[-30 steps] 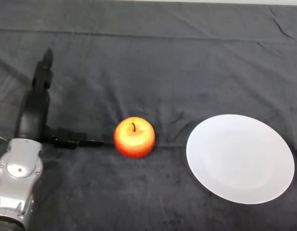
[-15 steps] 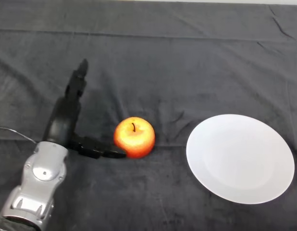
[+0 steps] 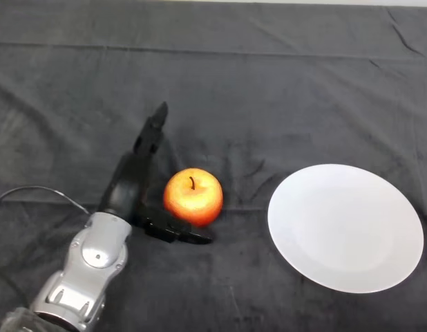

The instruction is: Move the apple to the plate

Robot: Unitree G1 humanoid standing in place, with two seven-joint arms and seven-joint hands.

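A red and yellow apple [image 3: 193, 197] stands upright on the dark cloth at the middle of the table. A white plate [image 3: 345, 226] lies to its right, a short gap away. My left hand [image 3: 130, 184] is right beside the apple on its left. The fingers [image 3: 153, 131] reach straight along the apple's far left side. The thumb [image 3: 179, 232] lies under its near side. The hand is open around the apple and does not hold it.
The dark cloth [image 3: 269, 90] covers the whole table, with light wrinkles at the back and far right.
My left hand has moved right across the cloth, from well left of the apple to right beside it. The thumb now reaches under the apple's near side. The apple and plate have not moved.
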